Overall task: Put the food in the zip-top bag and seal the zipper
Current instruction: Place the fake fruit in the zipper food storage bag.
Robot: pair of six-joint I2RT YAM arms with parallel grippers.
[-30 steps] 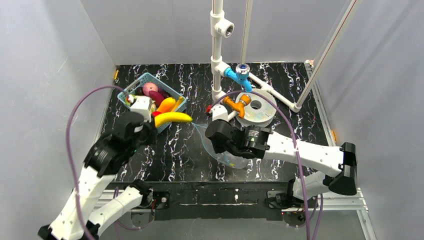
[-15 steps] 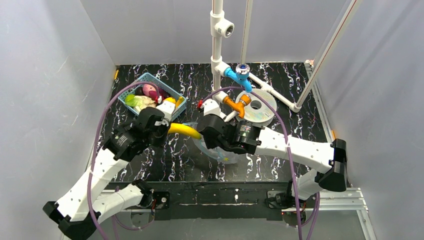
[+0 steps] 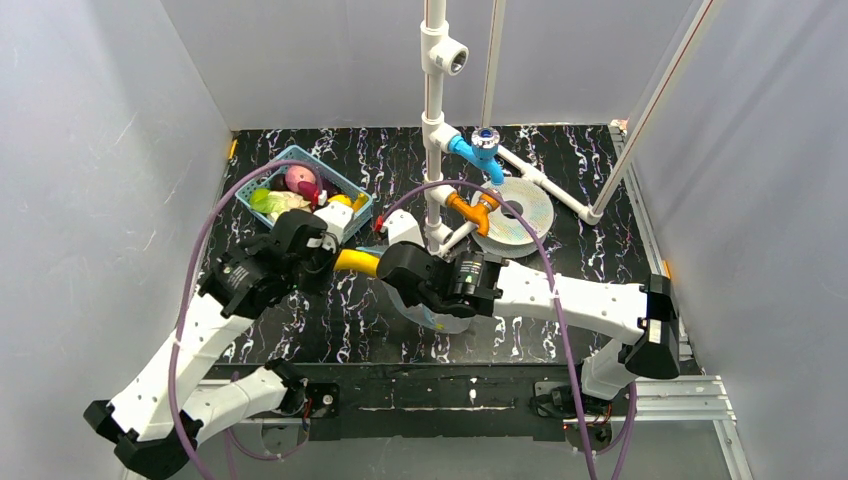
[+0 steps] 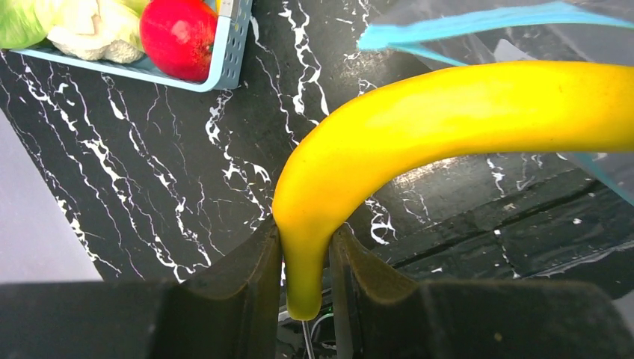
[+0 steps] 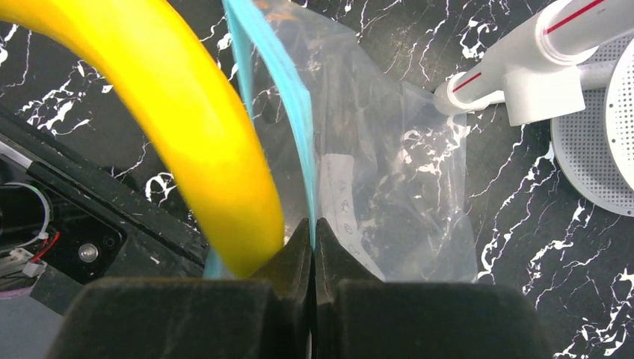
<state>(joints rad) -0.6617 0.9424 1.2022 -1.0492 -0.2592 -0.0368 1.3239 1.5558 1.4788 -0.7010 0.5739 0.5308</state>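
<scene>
My left gripper (image 4: pixel 305 250) is shut on the stem end of a yellow banana (image 4: pixel 448 112), which shows between the two arms in the top view (image 3: pixel 357 262). The banana's far end points at the mouth of the clear zip-top bag (image 5: pixel 389 187). My right gripper (image 5: pixel 313 228) is shut on the bag's teal-blue zipper strip (image 5: pixel 288 97) and holds that edge up. In the right wrist view the banana (image 5: pixel 187 127) passes just left of the strip, its tip beside my fingers. Whether the tip is inside the bag I cannot tell. The bag (image 3: pixel 445 318) lies under the right wrist.
A blue basket (image 3: pixel 345 190) at the back left holds lettuce (image 4: pixel 22 19), a red fruit (image 4: pixel 177 34) and other food. A white pipe stand (image 3: pixel 434 110) with blue and orange fittings and a round perforated white disc (image 3: pixel 520 205) stand at the back centre.
My left arm carried the banana a short way rightwards to the bag's mouth. My right arm shifted left with the bag's edge in its grip, meeting the banana.
</scene>
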